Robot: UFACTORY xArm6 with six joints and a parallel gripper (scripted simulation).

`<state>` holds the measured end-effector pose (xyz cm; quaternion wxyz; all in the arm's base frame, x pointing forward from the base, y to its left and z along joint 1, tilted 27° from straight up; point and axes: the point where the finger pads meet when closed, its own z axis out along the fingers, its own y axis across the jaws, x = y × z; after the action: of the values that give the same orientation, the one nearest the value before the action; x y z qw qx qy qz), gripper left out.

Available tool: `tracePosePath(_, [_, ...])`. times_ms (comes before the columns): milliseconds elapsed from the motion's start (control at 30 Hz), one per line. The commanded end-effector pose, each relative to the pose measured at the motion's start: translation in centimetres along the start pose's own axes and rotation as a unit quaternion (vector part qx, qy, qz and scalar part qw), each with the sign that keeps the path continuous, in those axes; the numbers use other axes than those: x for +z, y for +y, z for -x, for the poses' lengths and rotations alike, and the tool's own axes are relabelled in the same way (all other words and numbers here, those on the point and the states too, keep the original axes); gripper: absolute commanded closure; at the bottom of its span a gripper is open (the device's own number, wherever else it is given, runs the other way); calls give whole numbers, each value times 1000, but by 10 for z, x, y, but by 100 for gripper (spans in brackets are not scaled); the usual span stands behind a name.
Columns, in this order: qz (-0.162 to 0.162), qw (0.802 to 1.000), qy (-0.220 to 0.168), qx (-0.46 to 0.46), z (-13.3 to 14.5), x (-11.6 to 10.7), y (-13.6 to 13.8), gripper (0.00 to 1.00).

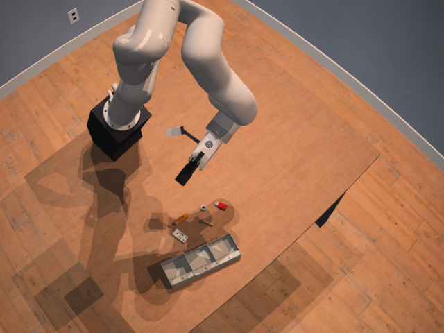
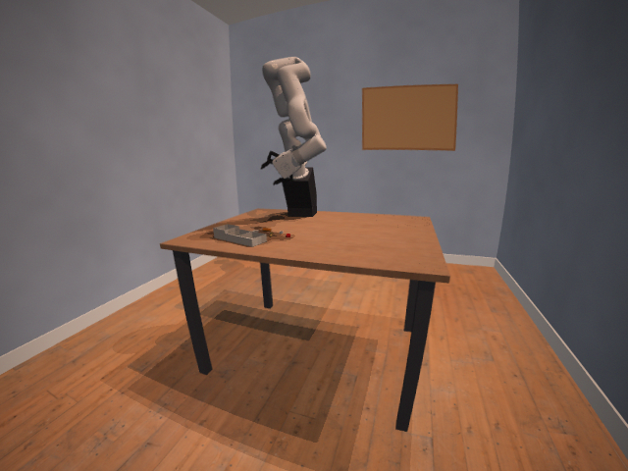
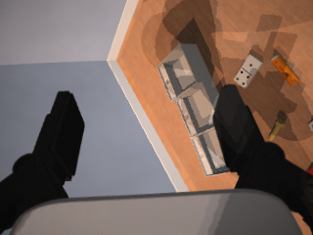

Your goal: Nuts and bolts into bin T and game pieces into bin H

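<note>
My gripper [image 1: 185, 175] hangs high above the table, open and empty; its two black fingers show wide apart in the wrist view [image 3: 147, 122]. Below it on the table lie a small silver nut [image 1: 202, 207], a brass bolt [image 1: 206, 223], a white domino [image 1: 180, 235], an orange marker-like stick [image 1: 181, 218] and a red USB stick [image 1: 220, 205]. A grey row of three bins [image 1: 200, 260] stands near the table's front edge. In the wrist view the bins [image 3: 193, 105], the domino [image 3: 245, 70], the orange stick [image 3: 285, 70] and the bolt [image 3: 278, 126] show. The bin letters are too small to read.
The arm's black base [image 1: 116, 130] stands at the back left of the table. The table edge runs just beyond the bins. From the side, the bins [image 2: 239, 235] and small things sit at the table's left front corner.
</note>
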<state>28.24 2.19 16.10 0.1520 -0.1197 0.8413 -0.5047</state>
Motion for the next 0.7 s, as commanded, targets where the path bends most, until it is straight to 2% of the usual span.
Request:
tracePosePath(0, [0,1000,0,1,1,0,0,0])
tracePosePath(533, [0,1000,0,1,1,0,0,0])
tracePosePath(567, [0,1000,0,1,3,4,6,93])
tracePosePath(667, [0,1000,0,1,11,15,27,93])
